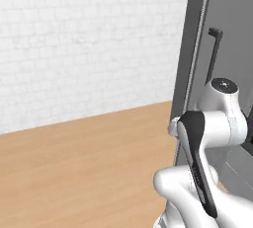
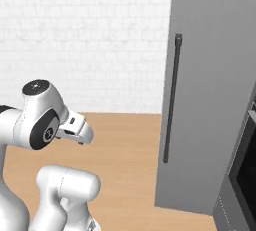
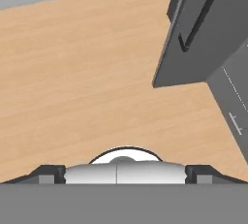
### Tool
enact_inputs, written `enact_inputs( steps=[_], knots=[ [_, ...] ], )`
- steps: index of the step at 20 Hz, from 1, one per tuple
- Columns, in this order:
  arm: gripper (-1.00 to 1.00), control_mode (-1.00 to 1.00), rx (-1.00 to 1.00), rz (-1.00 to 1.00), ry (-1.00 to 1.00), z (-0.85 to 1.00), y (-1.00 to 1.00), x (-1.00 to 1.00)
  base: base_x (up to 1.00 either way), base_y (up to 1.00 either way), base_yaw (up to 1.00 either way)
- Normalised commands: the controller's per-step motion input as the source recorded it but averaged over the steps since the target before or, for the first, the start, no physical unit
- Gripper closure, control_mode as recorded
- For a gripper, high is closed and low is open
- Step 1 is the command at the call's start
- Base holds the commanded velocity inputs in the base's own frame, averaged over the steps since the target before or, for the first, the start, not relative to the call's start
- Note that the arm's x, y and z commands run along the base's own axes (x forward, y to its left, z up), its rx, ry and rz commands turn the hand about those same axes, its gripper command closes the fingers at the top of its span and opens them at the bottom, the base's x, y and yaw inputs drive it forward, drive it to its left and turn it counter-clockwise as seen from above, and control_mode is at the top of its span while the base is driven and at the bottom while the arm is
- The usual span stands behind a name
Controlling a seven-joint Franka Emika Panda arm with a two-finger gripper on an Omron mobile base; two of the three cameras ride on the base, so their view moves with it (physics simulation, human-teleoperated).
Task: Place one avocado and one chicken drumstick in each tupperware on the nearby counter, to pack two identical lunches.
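The avocado, the chicken drumstick, the tupperware and the counter are out of view. In the hand view my gripper (image 3: 125,172) looks down on bare tan wooden floor (image 3: 72,72). Its two dark fingertips (image 3: 46,173) stand far apart at the bottom edge, open, with nothing between them. The arm is folded up close to the base, its white elbow (image 2: 37,117) raised in the right base view.
A tall grey fridge door (image 2: 210,75) with a long dark vertical handle (image 2: 172,100) stands close on the right; its handle (image 1: 215,54) also shows in the left base view. A white brick wall (image 1: 74,39) backs the wooden floor (image 1: 74,172). A dark oven-like opening (image 2: 247,170) lies far right.
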Motion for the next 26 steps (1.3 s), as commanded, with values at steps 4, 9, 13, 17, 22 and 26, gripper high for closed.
enact_inputs(
  steps=[4,9,13,17,22,26],
  knots=[
    [-1.00,1.00,0.00,0.00,0.00,0.00,0.00,0.00,0.94,0.66,0.18],
    [-1.00,1.00,0.00,0.00,0.00,0.00,0.00,0.00,1.00,0.60,-0.12],
    [-1.00,1.00,0.00,0.00,0.00,0.00,0.00,0.00,1.00,0.84,-0.23],
    [-1.00,1.00,0.00,0.00,0.00,0.00,0.00,0.00,0.95,0.76,-0.53],
    [-1.00,1.00,0.00,0.00,0.00,0.00,0.00,0.00,0.63,0.45,-0.77],
    [-1.00,1.00,0.00,0.00,0.00,0.00,0.00,0.00,0.49,0.40,-0.77]
  ],
)
